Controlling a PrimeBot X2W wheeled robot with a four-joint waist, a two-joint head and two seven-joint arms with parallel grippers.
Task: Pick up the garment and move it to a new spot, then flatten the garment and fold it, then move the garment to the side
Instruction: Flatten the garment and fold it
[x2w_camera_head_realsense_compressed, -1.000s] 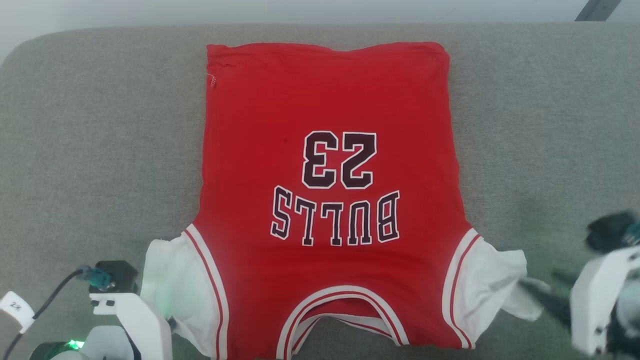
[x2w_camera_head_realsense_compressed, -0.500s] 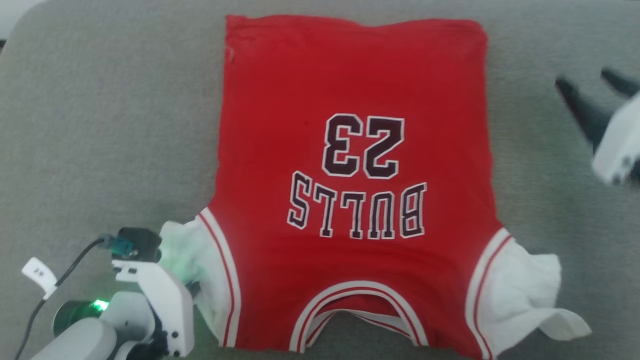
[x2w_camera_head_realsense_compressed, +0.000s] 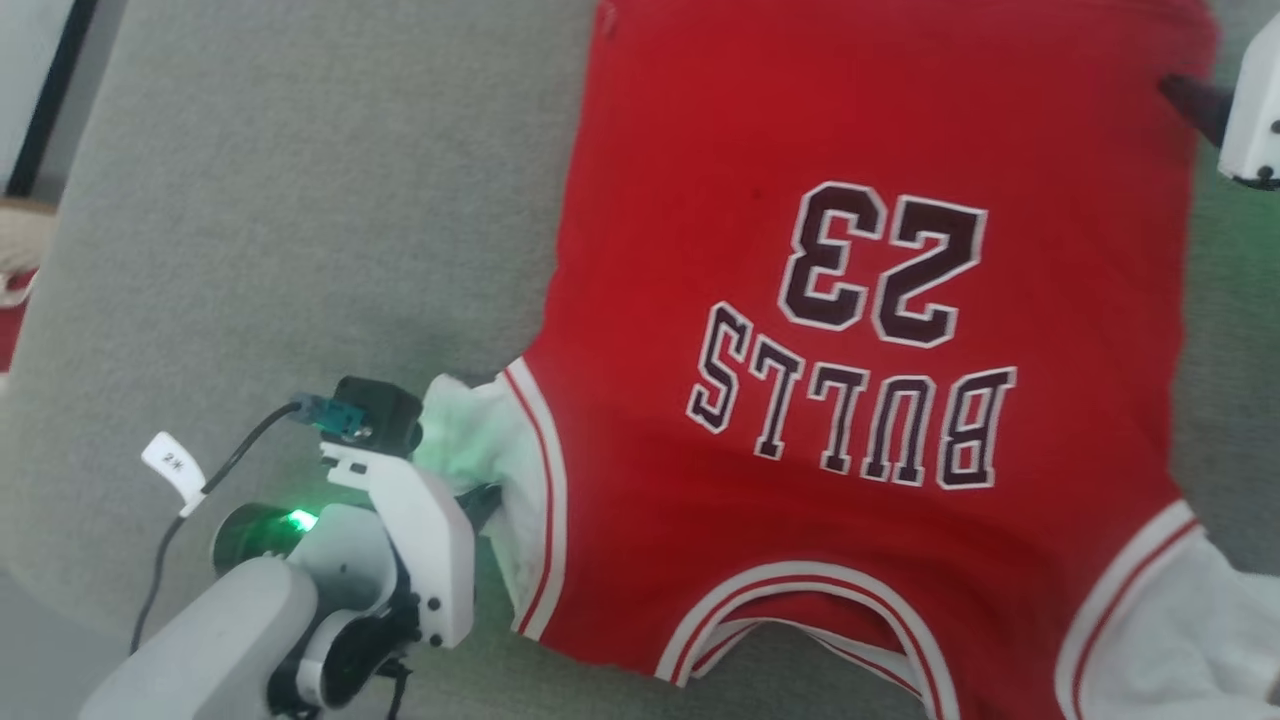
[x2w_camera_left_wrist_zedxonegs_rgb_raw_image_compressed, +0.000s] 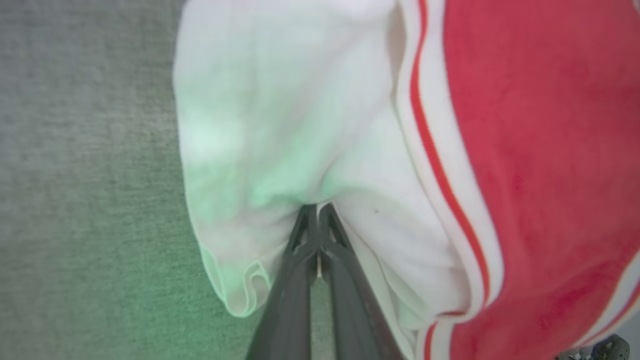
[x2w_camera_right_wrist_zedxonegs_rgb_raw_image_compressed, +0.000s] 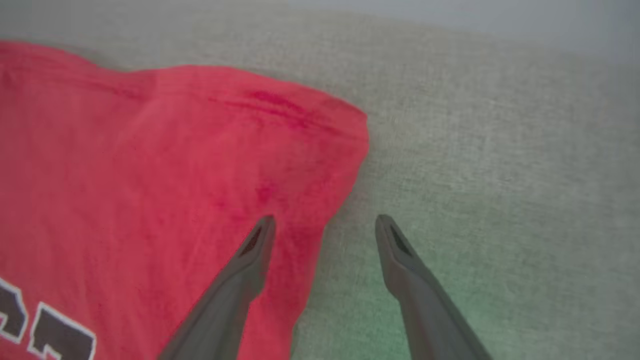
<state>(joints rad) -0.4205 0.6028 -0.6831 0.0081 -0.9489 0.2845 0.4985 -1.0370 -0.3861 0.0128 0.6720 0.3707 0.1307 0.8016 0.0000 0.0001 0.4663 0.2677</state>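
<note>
The garment (x2w_camera_head_realsense_compressed: 860, 330), a red jersey with a dark "23", white sleeves and striped trim, lies spread flat on the grey fabric surface (x2w_camera_head_realsense_compressed: 300, 220), neck towards me. My left gripper (x2w_camera_left_wrist_zedxonegs_rgb_raw_image_compressed: 317, 217) is shut on the white left sleeve (x2w_camera_left_wrist_zedxonegs_rgb_raw_image_compressed: 280, 140), pinching a fold of it; in the head view its white wrist (x2w_camera_head_realsense_compressed: 410, 520) sits beside that sleeve (x2w_camera_head_realsense_compressed: 480, 440). My right gripper (x2w_camera_right_wrist_zedxonegs_rgb_raw_image_compressed: 325, 222) is open near the garment's far right corner (x2w_camera_right_wrist_zedxonegs_rgb_raw_image_compressed: 345, 130), one finger (x2w_camera_right_wrist_zedxonegs_rgb_raw_image_compressed: 250, 255) over red cloth, the other over bare grey. One dark finger (x2w_camera_head_realsense_compressed: 1190, 100) shows at the head view's right edge.
The grey surface's left edge (x2w_camera_head_realsense_compressed: 70, 180) drops to a floor with a dark bar (x2w_camera_head_realsense_compressed: 45, 90) and a beige-and-red object (x2w_camera_head_realsense_compressed: 15, 255). A cable with a white tag (x2w_camera_head_realsense_compressed: 172, 465) hangs from my left wrist. The white right sleeve (x2w_camera_head_realsense_compressed: 1180, 640) lies loose at lower right.
The head camera has swung, shifting the whole picture right. My right gripper went from beside the right sleeve up to the garment's far right corner, still open. The left stays shut on the sleeve.
</note>
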